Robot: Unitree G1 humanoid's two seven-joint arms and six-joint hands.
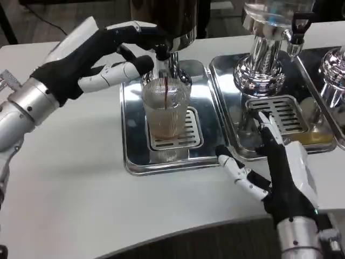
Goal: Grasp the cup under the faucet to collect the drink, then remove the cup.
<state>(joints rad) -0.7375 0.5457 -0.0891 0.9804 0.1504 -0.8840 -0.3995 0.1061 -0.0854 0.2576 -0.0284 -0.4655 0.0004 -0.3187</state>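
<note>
The cup (166, 108), a clear ribbed glass, stands upright at the centre of the frame on the slotted grate (183, 137) of a shiny metal drip tray (135, 156), directly below the faucet (161, 54) of the left drink dispenser (167, 21). A thin dark stream runs from the faucet into the cup, and a shallow layer of brownish liquid lies at its bottom. The left hand (108, 54) reaches in from the upper left of the frame; its upper fingers (137, 29) lie at the faucet and the dispenser body above the cup, and a lower finger (121, 71) points toward the cup's rim from the left. Whether that finger touches the glass cannot be determined, and the grip state of this hand cannot be told from the picture. The right hand (280, 172) lies in the lower right of the frame, released, with its fingers apart and holding nothing; its fingertips (265, 120) extend over the front edge of a second drip tray (232, 135), near that tray's grate (277, 113). A second dispenser (264, 59) with a chrome base stands on this tray in the upper right, with a small black-handled tap (297, 32) on its right side. Part of a third chrome unit (334, 75) shows at the right edge. Both trays rest on the white worktop (70, 183).
</note>
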